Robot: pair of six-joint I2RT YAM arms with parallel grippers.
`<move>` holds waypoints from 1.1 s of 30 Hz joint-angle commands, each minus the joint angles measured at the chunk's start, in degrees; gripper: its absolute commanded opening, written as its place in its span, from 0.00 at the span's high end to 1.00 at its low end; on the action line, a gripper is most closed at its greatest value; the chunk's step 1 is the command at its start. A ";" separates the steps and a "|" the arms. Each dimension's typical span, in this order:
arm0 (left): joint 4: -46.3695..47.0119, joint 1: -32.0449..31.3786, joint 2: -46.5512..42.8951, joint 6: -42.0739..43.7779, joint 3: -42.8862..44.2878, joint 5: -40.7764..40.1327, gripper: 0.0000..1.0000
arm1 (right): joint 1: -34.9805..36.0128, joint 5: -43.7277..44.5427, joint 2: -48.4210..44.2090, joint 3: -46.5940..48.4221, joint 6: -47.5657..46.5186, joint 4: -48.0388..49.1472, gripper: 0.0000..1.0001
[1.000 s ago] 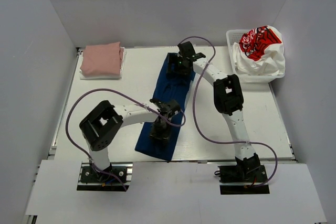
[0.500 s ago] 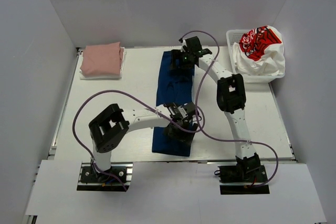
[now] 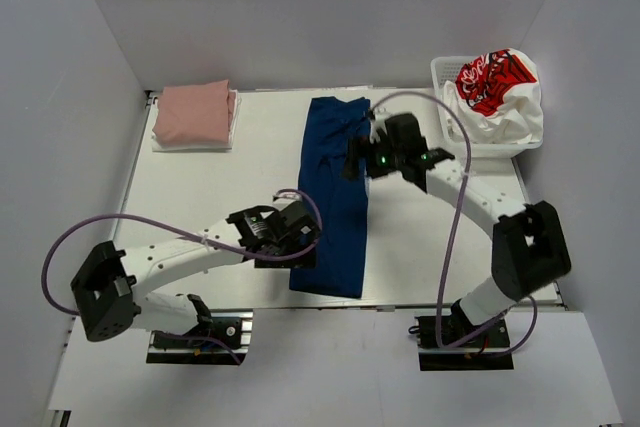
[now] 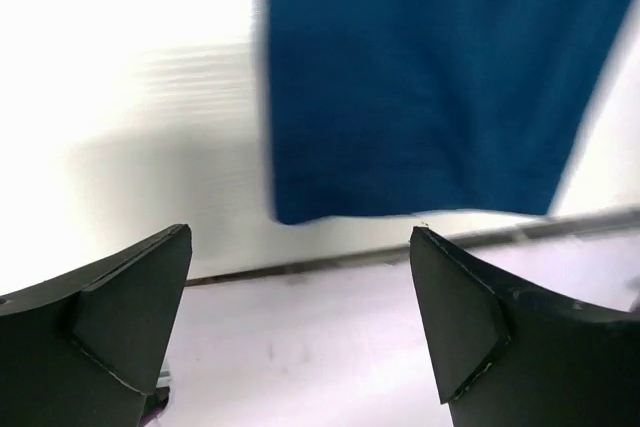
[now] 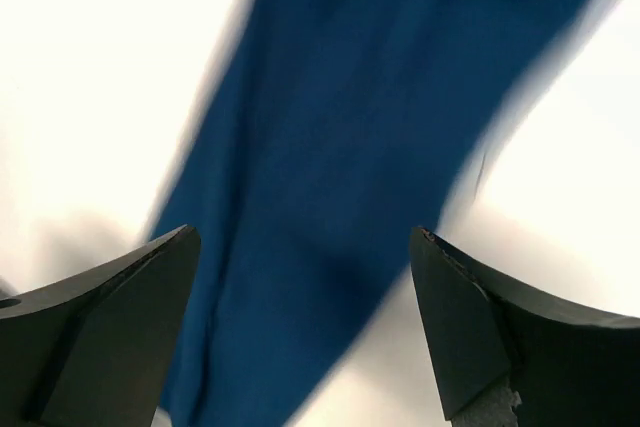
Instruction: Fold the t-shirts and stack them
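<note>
A navy blue t-shirt [image 3: 334, 192] lies folded into a long narrow strip down the middle of the table [image 3: 215, 197]. My left gripper [image 3: 298, 239] hovers open at the strip's left edge near its front end; in the left wrist view the navy cloth [image 4: 430, 77] lies ahead of my empty left gripper [image 4: 300, 317]. My right gripper [image 3: 358, 159] hangs open over the strip's right edge, and the right wrist view shows navy fabric [image 5: 350, 177] beneath my open right gripper [image 5: 300, 327]. A folded dusty-pink t-shirt [image 3: 193, 112] rests on a folded white one [image 3: 190, 144] at the back left.
A white lattice basket [image 3: 447, 75] stands at the back right, holding a crumpled white t-shirt with red graphic [image 3: 497, 87]. The table's near edge [image 4: 300, 269] runs just past the strip's front end. White walls enclose the table on three sides.
My left gripper opened wider and rose near the navy shirt's front end. My right arm came from the far end toward the middle. The strip now lies straight.
</note>
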 commanded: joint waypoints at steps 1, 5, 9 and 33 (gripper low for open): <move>1.26 2.99 -4.06 -5.19 -5.54 0.56 0.00 | 1.65 1.68 -5.41 -12.69 7.90 -3.08 0.10; 6.27 6.68 -4.07 -2.65 -11.42 5.21 0.00 | 5.42 -2.78 -14.83 -23.06 12.02 -8.80 0.10; 12.35 6.69 -2.24 1.04 -13.64 10.48 0.03 | 8.50 -7.46 -24.05 -30.97 17.47 -13.73 0.10; 16.32 6.69 4.72 3.86 -18.64 18.14 0.76 | 18.35 -16.78 -13.70 -39.69 27.59 -0.55 0.32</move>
